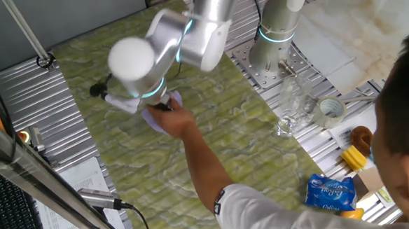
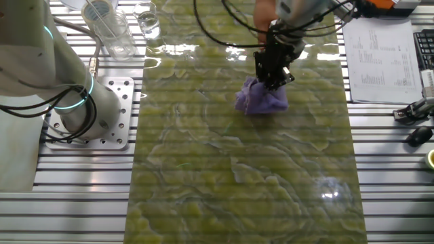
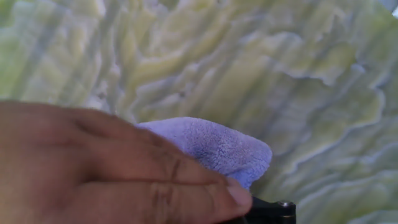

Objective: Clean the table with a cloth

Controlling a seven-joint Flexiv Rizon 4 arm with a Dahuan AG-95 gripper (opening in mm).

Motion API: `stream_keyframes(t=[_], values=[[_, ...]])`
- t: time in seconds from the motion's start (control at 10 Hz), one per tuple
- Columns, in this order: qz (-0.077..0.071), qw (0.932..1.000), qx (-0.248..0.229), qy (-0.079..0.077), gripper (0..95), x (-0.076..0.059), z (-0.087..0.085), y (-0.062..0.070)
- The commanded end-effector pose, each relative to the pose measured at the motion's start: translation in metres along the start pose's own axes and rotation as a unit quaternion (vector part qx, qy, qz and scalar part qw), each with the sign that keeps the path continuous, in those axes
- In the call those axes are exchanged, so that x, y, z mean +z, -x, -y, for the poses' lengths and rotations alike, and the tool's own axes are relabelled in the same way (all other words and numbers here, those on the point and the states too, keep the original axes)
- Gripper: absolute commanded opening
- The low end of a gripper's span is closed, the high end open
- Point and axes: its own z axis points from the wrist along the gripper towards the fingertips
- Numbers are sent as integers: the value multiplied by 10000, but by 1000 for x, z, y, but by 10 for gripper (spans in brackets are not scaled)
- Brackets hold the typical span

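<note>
The table [image 1: 248,147] is a green-yellow marbled surface, also seen in the other fixed view [image 2: 237,176] and filling the hand view [image 3: 280,62]. The lavender cloth [image 2: 261,100] lies bunched on it, and shows in both fixed views [image 1: 154,121] and the hand view [image 3: 217,146]. My gripper [image 2: 274,80] stands at a slight tilt over the cloth, its fingertips close together in the cloth's raised top. A person's hand [image 1: 177,123] holds my gripper above the cloth. It hides the jaws in the hand view [image 3: 93,168].
The person's arm [image 1: 207,163] and head [image 1: 408,118] reach in from the front right. Glass cups [image 1: 292,110], a tape roll [image 1: 330,109] and a blue packet [image 1: 330,192] sit on the ribbed metal. The robot base [image 2: 88,112], glassware [image 2: 108,27] and papers [image 2: 380,54] flank the table.
</note>
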Motion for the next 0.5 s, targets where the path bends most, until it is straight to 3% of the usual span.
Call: stream_keyframes(t=[0.1, 0.5], values=[[22, 10000, -22, 26, 0, -10, 8, -1], [33, 10000, -49, 31, 0, -16, 12, -13]])
